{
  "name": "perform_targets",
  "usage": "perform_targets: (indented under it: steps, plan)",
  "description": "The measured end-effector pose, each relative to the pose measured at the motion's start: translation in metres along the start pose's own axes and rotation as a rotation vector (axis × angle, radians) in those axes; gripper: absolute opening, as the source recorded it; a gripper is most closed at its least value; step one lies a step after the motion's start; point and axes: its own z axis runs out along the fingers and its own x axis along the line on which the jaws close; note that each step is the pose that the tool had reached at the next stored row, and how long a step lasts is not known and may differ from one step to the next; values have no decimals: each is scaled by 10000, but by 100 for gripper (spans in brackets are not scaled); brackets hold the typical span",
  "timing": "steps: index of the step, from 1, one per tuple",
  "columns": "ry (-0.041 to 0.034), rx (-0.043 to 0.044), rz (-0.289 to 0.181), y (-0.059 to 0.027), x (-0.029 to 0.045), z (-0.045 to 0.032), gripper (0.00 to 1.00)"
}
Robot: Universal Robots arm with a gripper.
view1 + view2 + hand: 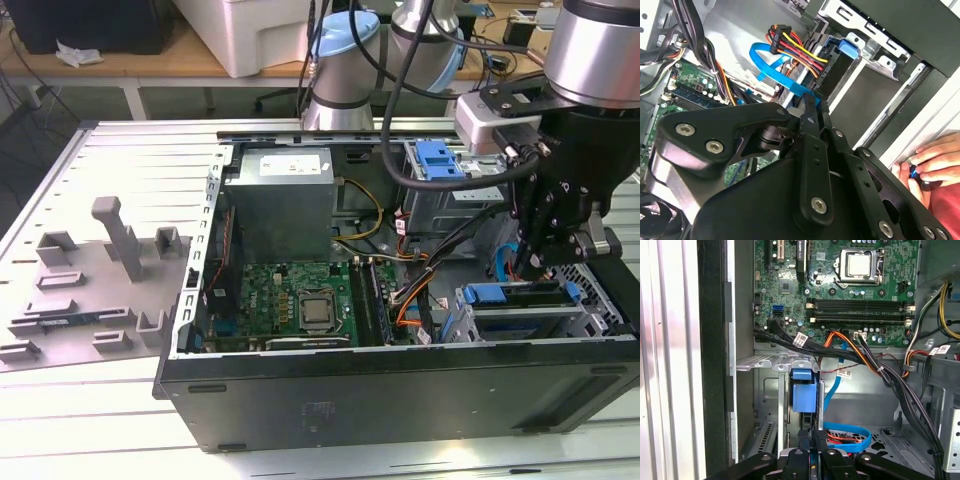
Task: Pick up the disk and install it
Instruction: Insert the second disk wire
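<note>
In the exterior view, the black jointed gripper (528, 262) hung inside the open black computer case (400, 372), just above the drive cage at the exterior view's right. The disk (505, 294), a flat silver drive in a blue plastic carrier, stood on edge in that cage, so I judge that the picking up was done and the installing was in hand. The blue bracket (438, 160) sat in the upper bay, well apart.

In the first wrist view, the blue end of the carrier was between the grey metal rails of the cage, and the fingers (802, 436) were drawn almost together, with a thin gap only. I could not tell whether they pinched the edge of the disk or just touched it. The green motherboard (840, 285) lay beyond the cage. To my judgement, the seating called for a straight push along the rails, clear of the blue flat cable (847, 437) near the tips.

The second wrist view added a person's two hands holding a small dark object outside the case wall, near the arm.
</note>
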Motion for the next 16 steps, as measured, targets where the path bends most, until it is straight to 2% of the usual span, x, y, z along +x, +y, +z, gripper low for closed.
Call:
perform_targets:
  steps: [16]
  plan:
    - [-49,78,9,19,-3,64,16]
